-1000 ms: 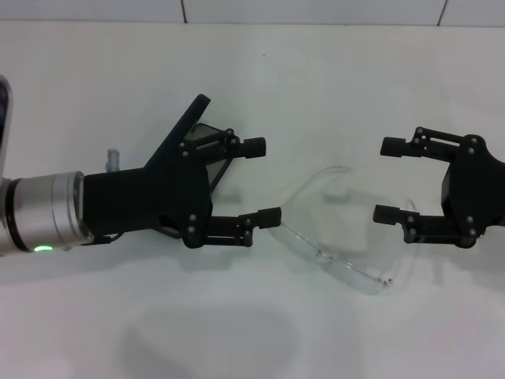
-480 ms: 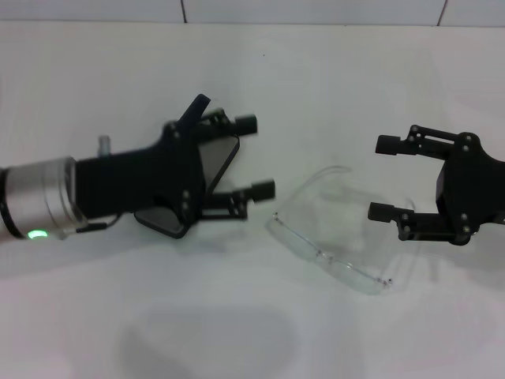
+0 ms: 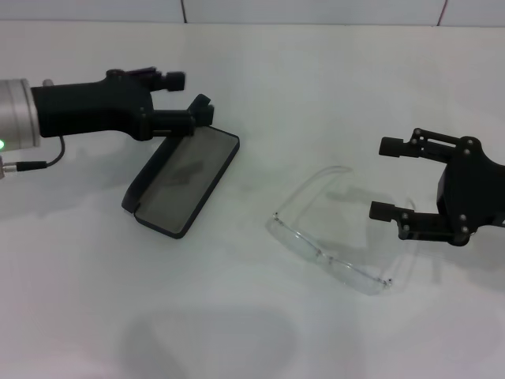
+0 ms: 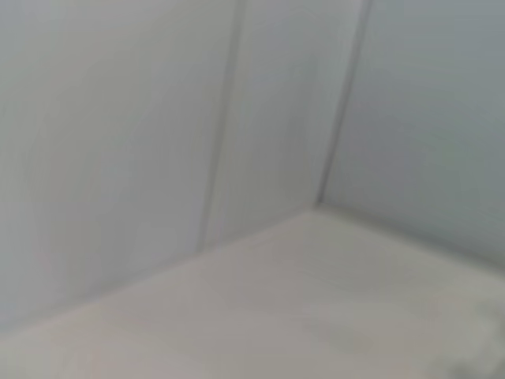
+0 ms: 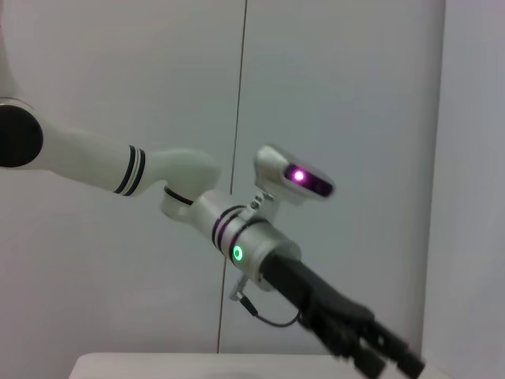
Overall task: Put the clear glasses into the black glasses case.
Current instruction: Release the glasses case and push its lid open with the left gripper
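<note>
The black glasses case (image 3: 185, 178) lies open on the white table, left of centre, its grey lining facing up and one long side raised as a thin black edge. My left gripper (image 3: 192, 95) hovers at the case's far end, open, with its nearer finger (image 3: 201, 110) close to the raised corner; I cannot tell whether it touches. The clear glasses (image 3: 319, 249) rest on the table to the right of the case, temple arms unfolded. My right gripper (image 3: 379, 178) stands open just right of the glasses, holding nothing.
The white table (image 3: 252, 332) meets a tiled wall (image 3: 316, 9) at the back. The left wrist view shows only bare wall and table surface. The right wrist view shows my left arm (image 5: 252, 253) and, at the lower edge, the left gripper (image 5: 379, 347).
My left arm has drawn back up and to the left, off the case, which now lies uncovered and open. The glasses and the right gripper have barely moved.
</note>
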